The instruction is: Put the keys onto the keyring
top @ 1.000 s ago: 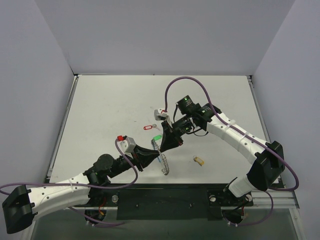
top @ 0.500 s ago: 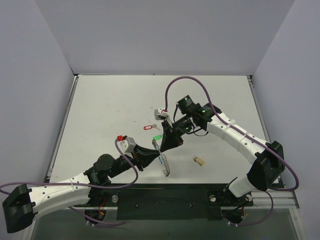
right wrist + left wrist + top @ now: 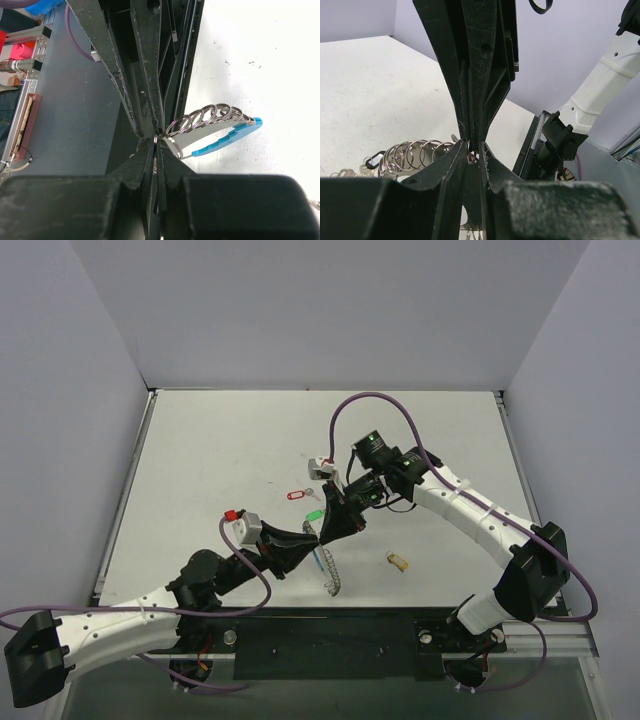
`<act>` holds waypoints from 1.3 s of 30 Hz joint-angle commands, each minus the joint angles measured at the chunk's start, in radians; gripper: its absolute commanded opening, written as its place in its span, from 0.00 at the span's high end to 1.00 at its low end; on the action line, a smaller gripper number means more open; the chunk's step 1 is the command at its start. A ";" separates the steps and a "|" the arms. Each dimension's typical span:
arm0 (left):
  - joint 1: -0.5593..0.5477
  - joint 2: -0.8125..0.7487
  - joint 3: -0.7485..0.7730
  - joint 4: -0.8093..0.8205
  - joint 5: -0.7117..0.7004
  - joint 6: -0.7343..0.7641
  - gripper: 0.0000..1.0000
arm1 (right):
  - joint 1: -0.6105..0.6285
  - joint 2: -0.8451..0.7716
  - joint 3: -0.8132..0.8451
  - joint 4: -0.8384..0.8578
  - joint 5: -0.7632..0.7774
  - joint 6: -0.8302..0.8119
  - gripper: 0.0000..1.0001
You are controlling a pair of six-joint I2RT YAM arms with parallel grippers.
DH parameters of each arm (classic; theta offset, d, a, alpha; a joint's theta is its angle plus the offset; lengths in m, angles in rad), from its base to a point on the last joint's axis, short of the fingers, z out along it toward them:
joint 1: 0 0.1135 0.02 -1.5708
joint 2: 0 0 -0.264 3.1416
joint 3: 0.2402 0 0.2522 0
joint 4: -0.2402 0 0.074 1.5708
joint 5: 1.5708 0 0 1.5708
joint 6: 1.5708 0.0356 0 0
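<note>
Two gripper tips meet at the far end of the keyring [image 3: 328, 572], mid-table.
From above, the left gripper [image 3: 312, 532] and right gripper [image 3: 325, 532] stand nose to nose over the white table [image 3: 200, 460]. The silvery coiled-wire loop with its blue curved plastic segment trails nearward from them, and a green-tagged silver key [image 3: 314, 515] lies just beyond. The left wrist view shows that gripper's jaws a narrow slit apart around a wire loop; whether they pinch it cannot be told. The right wrist view shows that gripper's jaws pressed together at the coil's end.

the large loop of coiled silvery wire [image 3: 210, 116] is polished metal; its curved blue segment [image 3: 235, 132] is smooth glossy plastic. the right gripper [image 3: 156, 147] is matt, scuffed black plastic; the white tabletop [image 3: 270, 60] looks matt.
</note>
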 commanded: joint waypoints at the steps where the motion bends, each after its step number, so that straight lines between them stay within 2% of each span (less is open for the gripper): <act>1: 0.000 0.010 0.020 0.083 0.000 -0.013 0.74 | 0.002 -0.034 0.000 0.021 -0.059 0.007 1.00; 11: 0.000 -0.017 0.010 0.000 -0.011 -0.005 0.74 | -0.008 -0.038 -0.008 0.043 -0.065 0.026 1.00; 29: 0.000 -0.083 -0.008 -0.101 0.001 -0.019 0.60 | -0.011 -0.035 -0.011 0.050 -0.064 0.036 1.00; 39: 0.000 -0.040 0.000 -0.072 0.000 -0.019 0.60 | -0.011 -0.034 -0.009 0.053 -0.067 0.041 1.00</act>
